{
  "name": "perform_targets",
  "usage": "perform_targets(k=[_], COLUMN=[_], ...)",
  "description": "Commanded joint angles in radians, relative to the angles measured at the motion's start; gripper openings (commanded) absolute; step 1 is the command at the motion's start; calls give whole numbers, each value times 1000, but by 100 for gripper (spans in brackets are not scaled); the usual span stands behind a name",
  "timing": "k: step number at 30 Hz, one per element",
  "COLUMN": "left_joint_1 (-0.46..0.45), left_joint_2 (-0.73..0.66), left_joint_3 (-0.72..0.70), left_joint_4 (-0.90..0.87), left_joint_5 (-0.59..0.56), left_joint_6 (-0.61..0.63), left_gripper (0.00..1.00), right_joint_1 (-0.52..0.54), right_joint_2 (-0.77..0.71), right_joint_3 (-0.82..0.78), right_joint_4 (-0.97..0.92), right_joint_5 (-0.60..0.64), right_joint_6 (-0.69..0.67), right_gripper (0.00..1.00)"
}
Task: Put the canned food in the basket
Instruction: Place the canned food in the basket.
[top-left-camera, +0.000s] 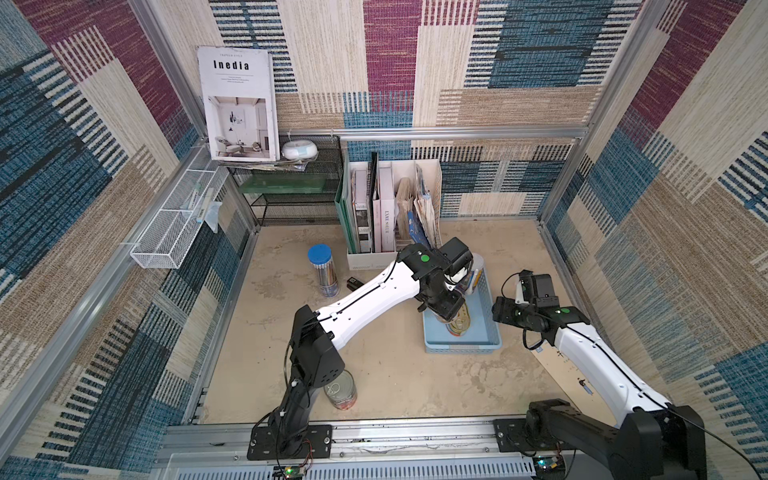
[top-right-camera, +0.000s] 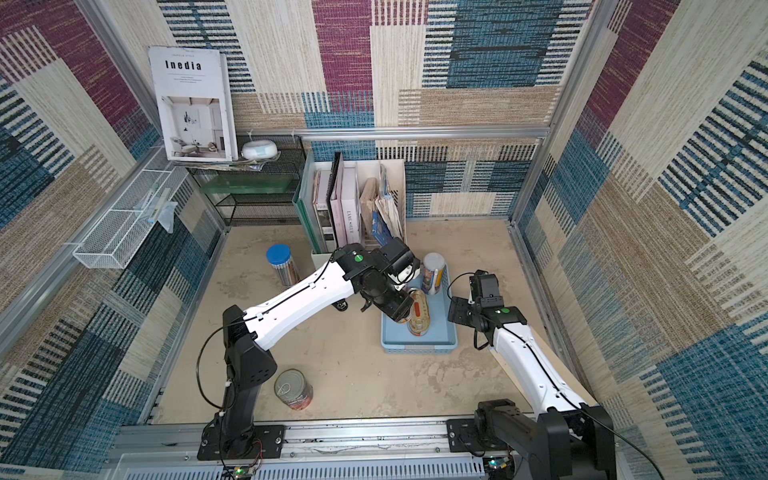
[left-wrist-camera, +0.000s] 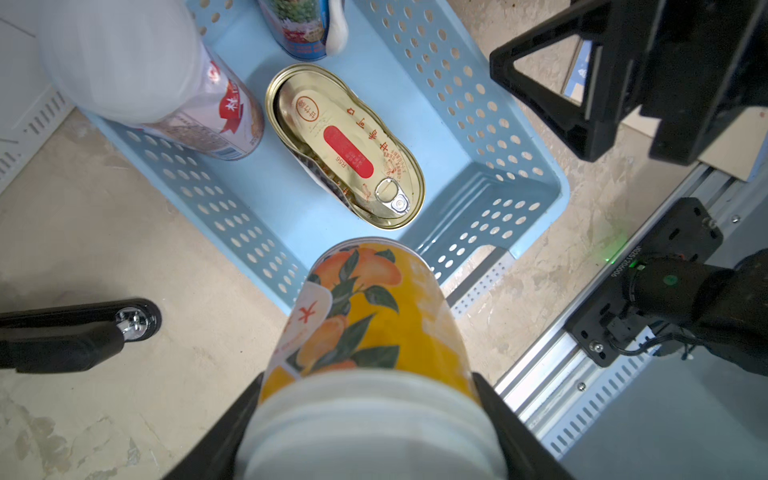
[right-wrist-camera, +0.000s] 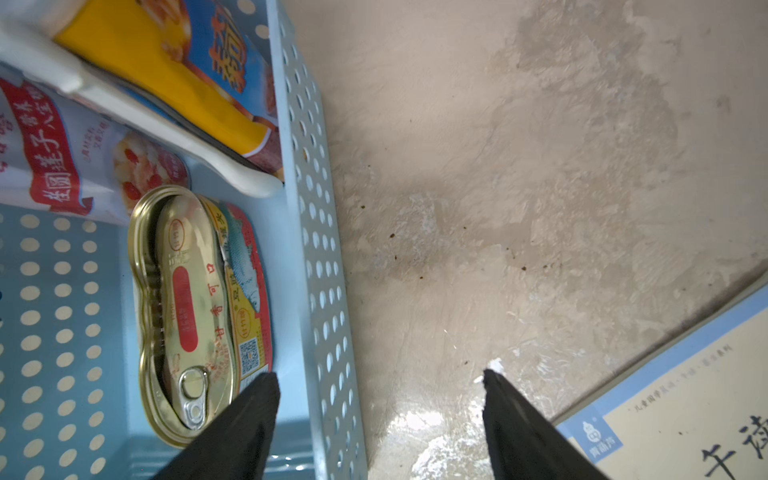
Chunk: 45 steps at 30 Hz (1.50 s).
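top views both show five cans in all. one steel can (top-right-camera: 293, 390) stands on the floor by the left arm's base, well apart from the blue basket (top-right-camera: 419, 347). one flat gold tin (top-right-camera: 419, 318) and one tall blue-label can (top-right-camera: 434, 272) are in the basket; the left arm hides the rest. one pencil tube (top-left-camera: 324, 270) and one file holder (top-left-camera: 395, 208) stand further back.

left wrist view: the left pincer (left-wrist-camera: 368, 378) is clamped on the white-lid end of one orange can (left-wrist-camera: 365, 307). the can's far end hangs over the basket's side wall; whether it touches, i cannot tell. one pink can (left-wrist-camera: 216, 120) stands inside, just beside the tin.

right wrist view: the right pincer (right-wrist-camera: 380, 378) is apart and holds nothing. the basket's wall runs between its fingers (right-wrist-camera: 245, 424), one over the basket's inside beside the tin, one over bare floor. one booklet (right-wrist-camera: 685, 415) lies near.
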Motion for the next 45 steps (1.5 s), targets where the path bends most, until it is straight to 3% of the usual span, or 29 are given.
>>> perform_targets(k=[1,11,22,39,45], left_joint_1=[-2,-15,-22,-22,-28], left_joint_2=[28,93,173,169,124], left_joint_3=[6,-75,-84,-109,-89], left_joint_4=[-25,-23,-23,-25,-28], left_joint_5=[-13,-46,-56,-52,-36], left_joint_6=[31,40,41,19,-6], left_gripper=[29,25,27,81,90], right_joint_1=[-2,-1,0,-1,-1], right_joint_2=[-6,-17,-30,-25,-25], right_joint_3=[-2,-8,-18,-21,-7], right_joint_4=[31,41,55,66,54], right_joint_5=[-12,-30,-44,-63,-95], right_joint_6=[-12,-19,-27,-34,-51], right_gripper=[81,82,83,91,94])
